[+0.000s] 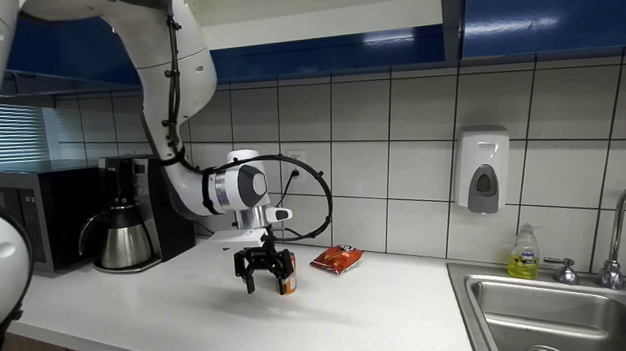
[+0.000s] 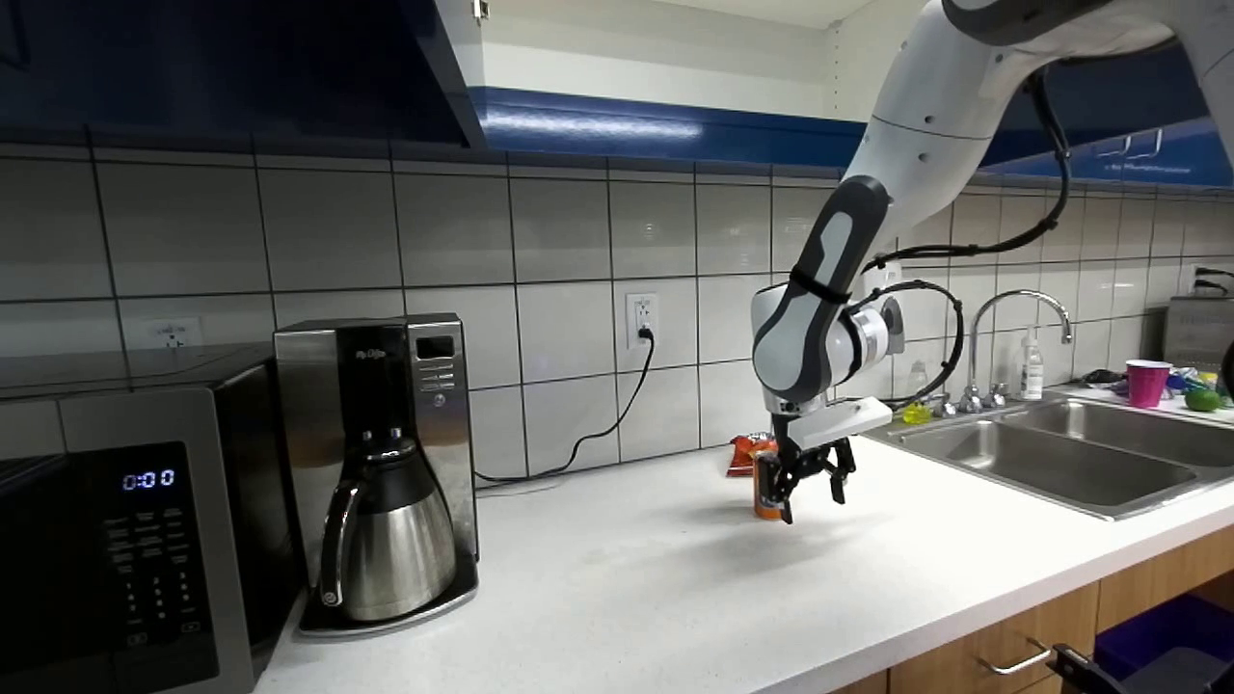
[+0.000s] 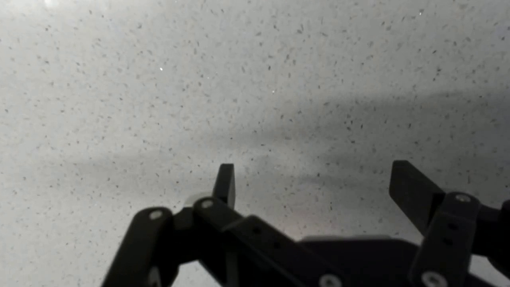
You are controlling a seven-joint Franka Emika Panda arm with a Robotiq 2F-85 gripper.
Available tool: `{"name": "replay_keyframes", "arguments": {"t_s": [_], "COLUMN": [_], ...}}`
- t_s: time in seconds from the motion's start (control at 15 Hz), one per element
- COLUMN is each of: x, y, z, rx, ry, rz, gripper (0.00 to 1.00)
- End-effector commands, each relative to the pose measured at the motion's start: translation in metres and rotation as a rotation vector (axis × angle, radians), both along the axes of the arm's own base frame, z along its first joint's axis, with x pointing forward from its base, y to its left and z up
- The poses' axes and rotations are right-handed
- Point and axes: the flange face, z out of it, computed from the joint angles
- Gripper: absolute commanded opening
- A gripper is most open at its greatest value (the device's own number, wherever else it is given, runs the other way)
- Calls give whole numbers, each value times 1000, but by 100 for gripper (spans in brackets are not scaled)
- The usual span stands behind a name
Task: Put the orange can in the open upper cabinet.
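Observation:
The orange can (image 1: 291,279) stands upright on the white counter, partly hidden by a gripper finger; it also shows in an exterior view (image 2: 767,510). My gripper (image 1: 266,290) is open and low over the counter, on the near side of the can; it also shows in an exterior view (image 2: 813,511). In the wrist view the open fingers (image 3: 312,175) have only speckled counter between them, and the can is out of view. The open upper cabinet (image 1: 323,12) shows its pale interior above the counter, also in an exterior view (image 2: 656,53).
An orange-red snack packet (image 1: 337,258) lies near the wall behind the can. A coffee maker with a steel pot (image 2: 398,540) and a microwave (image 2: 145,540) stand at one end. A sink (image 1: 548,313) with a faucet (image 1: 619,225) is at the other.

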Motion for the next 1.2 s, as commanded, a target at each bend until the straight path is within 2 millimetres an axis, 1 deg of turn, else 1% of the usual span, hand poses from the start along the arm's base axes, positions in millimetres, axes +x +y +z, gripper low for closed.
{"name": "replay_keyframes", "arguments": {"t_s": [0.0,0.53,0.8,1.13], "x": [13,31,35,38], "y": [4,23,22,17], "z": [-2,4,5,2], "rx": [-5,-18,-18,-20], "ry": [-67,-196,-224,-246], "rz": [21,52,32,5], "gripper": [100,100,100,100]}}
